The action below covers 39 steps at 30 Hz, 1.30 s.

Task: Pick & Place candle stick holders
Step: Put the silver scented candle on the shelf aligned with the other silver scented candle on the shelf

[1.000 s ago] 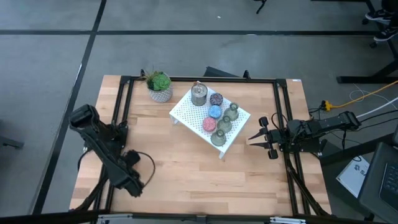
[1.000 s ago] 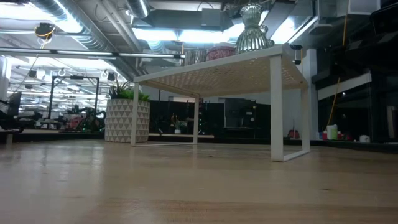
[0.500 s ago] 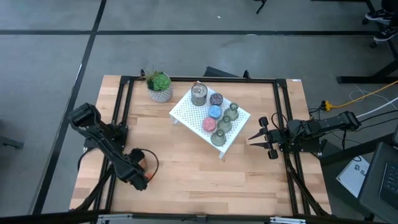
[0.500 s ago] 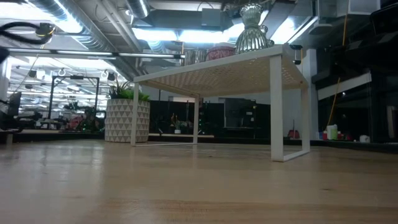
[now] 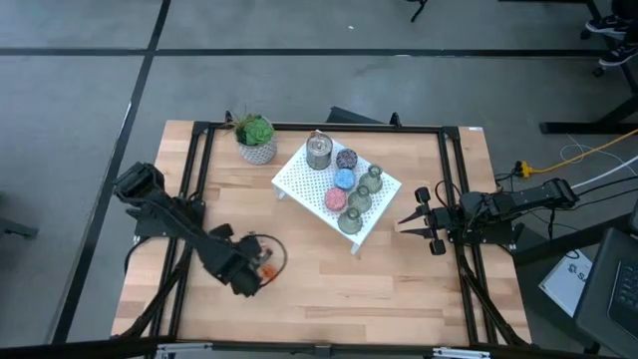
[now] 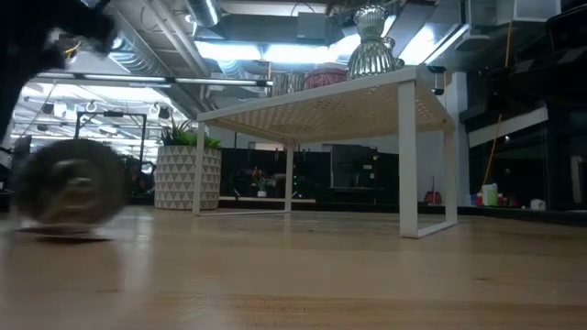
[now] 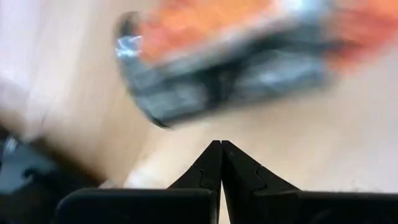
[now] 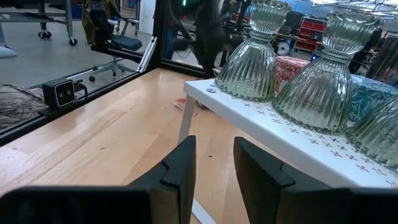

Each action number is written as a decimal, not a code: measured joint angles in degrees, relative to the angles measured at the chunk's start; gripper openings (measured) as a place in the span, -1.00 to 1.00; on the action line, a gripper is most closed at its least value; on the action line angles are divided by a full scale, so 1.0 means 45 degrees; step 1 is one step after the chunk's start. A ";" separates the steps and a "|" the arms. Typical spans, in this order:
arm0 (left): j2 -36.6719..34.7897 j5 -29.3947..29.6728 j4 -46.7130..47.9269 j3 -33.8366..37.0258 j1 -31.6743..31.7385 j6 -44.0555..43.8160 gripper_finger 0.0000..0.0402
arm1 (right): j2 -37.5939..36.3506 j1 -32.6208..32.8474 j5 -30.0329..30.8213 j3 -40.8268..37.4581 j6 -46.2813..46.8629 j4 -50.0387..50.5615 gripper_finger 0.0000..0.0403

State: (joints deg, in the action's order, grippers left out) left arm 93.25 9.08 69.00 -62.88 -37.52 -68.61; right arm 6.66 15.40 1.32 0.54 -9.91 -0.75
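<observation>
high view: the white perforated metal stand (image 5: 299,176) is sitting mid-table on the light wooden table (image 5: 399,289), next to the small green potted plant in a white patterned pot (image 5: 256,139). the candle stick holders are all sitting on top of the stand: shiny silver round holder (image 5: 319,151) at the far corner, purple round holder (image 5: 346,159), blue round holder (image 5: 344,179), pink round holder (image 5: 335,198), and three olive-green bell-shaped ribbed glass holders (image 5: 360,198) lining the right edge. the left gripper (image 5: 251,280) is hanging over the table's near left part, well apart from the stand, fingers pressed together, holding nothing. the right gripper (image 5: 411,220) is sitting just beside the stand's right edge, pointing at the green holders, fingers slightly parted, empty.

low view: the stand is showing as a white table-like frame with thin legs, one green ribbed holder (image 6: 371,44) and the pink one (image 6: 325,77) visible on top. the plant pot (image 6: 187,177) is sitting behind it. a blurred grey round shape (image 6: 71,183) is sitting at the left, low over the wood; can't tell what it is.

left wrist view: the fingers (image 7: 205,177) are meeting tip to tip, nothing between them. beyond them a blurred orange and dark shape, unreadable.

right wrist view: the two dark fingers (image 8: 179,167) are standing a small gap apart, nothing gripped. green ribbed holders (image 8: 250,57) are standing on the stand's edge, ahead of the fingertips, not touching.
</observation>
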 joint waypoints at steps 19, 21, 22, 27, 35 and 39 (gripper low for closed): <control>0.0412 0.3262 -0.3014 -0.1479 0.5142 1.4030 -0.50 | 0.0001 0.0000 0.0001 0.0000 0.0000 0.0000 -0.44; 0.0497 0.3651 -0.4453 -0.0933 0.5623 1.5150 -0.43 | 0.0000 0.0000 0.0001 0.0000 0.0002 0.0000 -0.44; 0.0539 0.3806 -0.5187 -0.0718 0.5782 1.5594 -0.42 | 0.0005 0.0000 0.0001 0.0000 0.0000 0.0000 -0.44; 0.0510 0.3078 -0.6536 -0.0095 0.5849 1.6278 -0.53 | 0.0001 0.0000 0.0001 0.0003 0.0005 0.0000 -0.44; 0.0563 0.3765 -0.6001 -0.0279 0.5360 1.5283 -0.84 | 0.0001 0.0000 0.0001 0.0000 0.0002 0.0000 -0.44; 0.0500 0.4278 -0.4815 -0.1508 0.5048 1.2438 -0.98 | 0.0000 0.0000 0.0001 0.0000 0.0003 0.0000 -0.44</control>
State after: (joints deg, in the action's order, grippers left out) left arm 95.50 28.34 47.34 -69.67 -14.81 -12.64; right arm 6.66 15.40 1.32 0.54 -9.90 -0.75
